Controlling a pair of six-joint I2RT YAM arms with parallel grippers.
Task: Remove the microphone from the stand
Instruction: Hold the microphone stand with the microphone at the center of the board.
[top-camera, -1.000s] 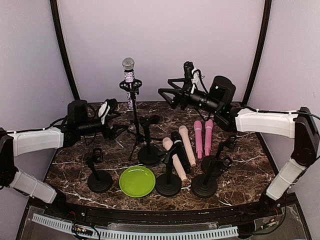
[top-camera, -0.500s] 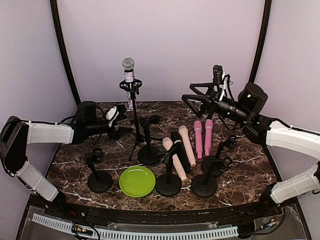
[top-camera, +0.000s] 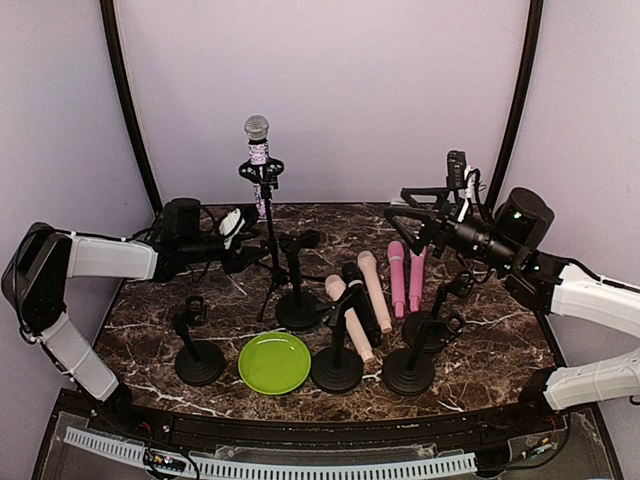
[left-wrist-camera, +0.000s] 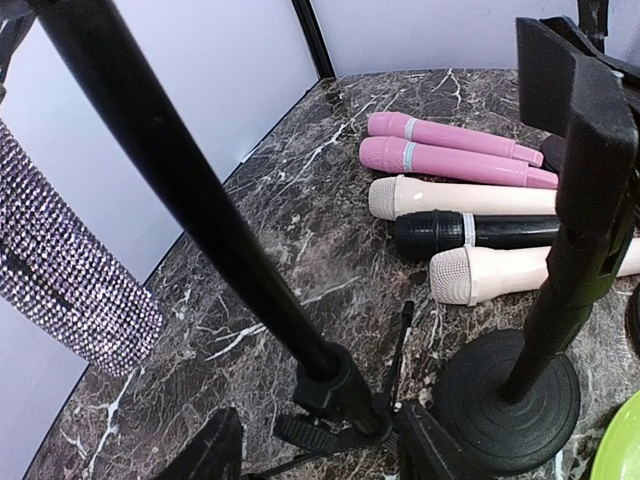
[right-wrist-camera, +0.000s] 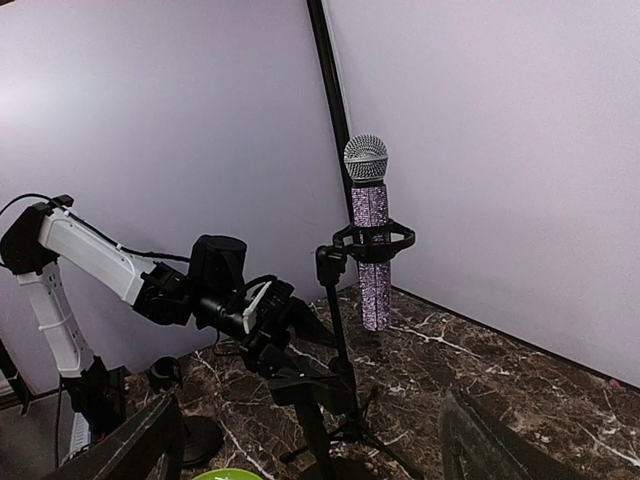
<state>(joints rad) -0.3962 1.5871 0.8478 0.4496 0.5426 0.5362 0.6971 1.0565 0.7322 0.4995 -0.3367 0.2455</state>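
Note:
A glittery purple microphone with a silver head stands upright in the clip of a tall black tripod stand. It also shows in the right wrist view and at the left edge of the left wrist view. My left gripper is open low down by the stand. Its fingers are just short of the pole, without touching it. My right gripper is open and empty, raised in the air well right of the microphone and facing it.
Two pink microphones, two beige ones and a black one lie on the marble table. Several short round-based stands stand in front, with a green plate between them. Purple walls close in the back and sides.
My right arm has pulled back to the right, away from the microphone. My left gripper has moved right, up to the pole of the tall stand.

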